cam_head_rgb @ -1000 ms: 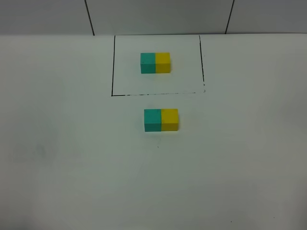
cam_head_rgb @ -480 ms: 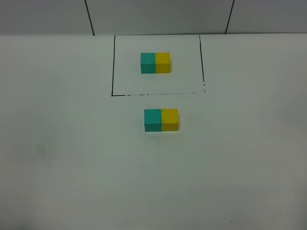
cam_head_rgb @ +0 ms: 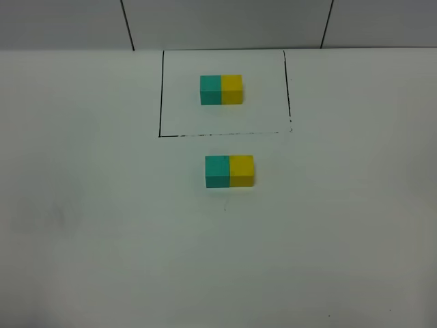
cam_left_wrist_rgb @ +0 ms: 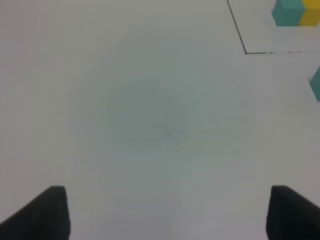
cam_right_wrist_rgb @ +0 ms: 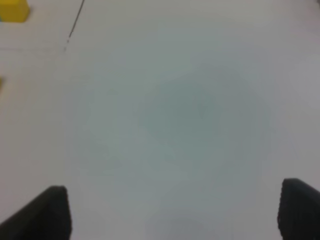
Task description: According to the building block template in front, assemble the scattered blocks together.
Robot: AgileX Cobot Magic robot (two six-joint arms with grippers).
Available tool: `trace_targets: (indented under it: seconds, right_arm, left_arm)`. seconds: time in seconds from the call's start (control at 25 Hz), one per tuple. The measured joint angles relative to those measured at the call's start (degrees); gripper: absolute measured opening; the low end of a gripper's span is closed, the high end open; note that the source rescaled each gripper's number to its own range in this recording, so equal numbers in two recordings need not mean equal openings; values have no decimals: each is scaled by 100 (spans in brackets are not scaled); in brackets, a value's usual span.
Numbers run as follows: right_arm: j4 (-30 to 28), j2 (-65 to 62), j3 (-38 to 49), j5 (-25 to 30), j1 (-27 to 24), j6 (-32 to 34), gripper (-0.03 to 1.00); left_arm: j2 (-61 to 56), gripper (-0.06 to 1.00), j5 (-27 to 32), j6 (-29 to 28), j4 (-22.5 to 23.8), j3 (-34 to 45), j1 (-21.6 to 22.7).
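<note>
The template (cam_head_rgb: 221, 89), a teal and a yellow cube joined, sits inside a black drawn rectangle (cam_head_rgb: 161, 96) at the back of the white table. In front of it the loose teal cube (cam_head_rgb: 217, 171) and the loose yellow cube (cam_head_rgb: 242, 170) stand side by side, touching, teal on the left. Neither gripper shows in the exterior high view. The left gripper (cam_left_wrist_rgb: 167, 215) is open and empty over bare table, with the template (cam_left_wrist_rgb: 295, 12) and the teal cube (cam_left_wrist_rgb: 316, 84) at its view's edge. The right gripper (cam_right_wrist_rgb: 172, 212) is open and empty, with the template's yellow end (cam_right_wrist_rgb: 12, 11) in a corner.
The white table (cam_head_rgb: 95, 225) spreads wide on both sides of the blocks and in front of them. A grey tiled wall (cam_head_rgb: 225, 24) rises behind the table's far edge. The rectangle's black line also shows in the wrist views (cam_left_wrist_rgb: 237, 27) (cam_right_wrist_rgb: 75, 22).
</note>
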Motion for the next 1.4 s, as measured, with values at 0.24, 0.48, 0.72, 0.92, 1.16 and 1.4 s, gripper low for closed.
trace_targets:
  seconds: [0.24, 0.48, 0.72, 0.92, 1.16, 1.4]
  right_arm:
    - [-1, -164, 20, 21, 337, -6, 74]
    - [-1, -174, 20, 21, 432, 31, 74]
    - [-60, -174, 20, 21, 603, 125, 74]
    - [-190, -174, 20, 21, 700, 293, 74]
    - [-220, -174, 20, 21, 779, 325, 74]
    - [-245, -174, 20, 21, 973, 373, 74]
  left_arm:
    - [0, 71, 0, 0, 0, 0, 0]
    - [0, 71, 0, 0, 0, 0, 0]
    - [0, 71, 0, 0, 0, 0, 0]
    - [0, 71, 0, 0, 0, 0, 0]
    - [0, 71, 0, 0, 0, 0, 0]
    - [0, 71, 0, 0, 0, 0, 0]
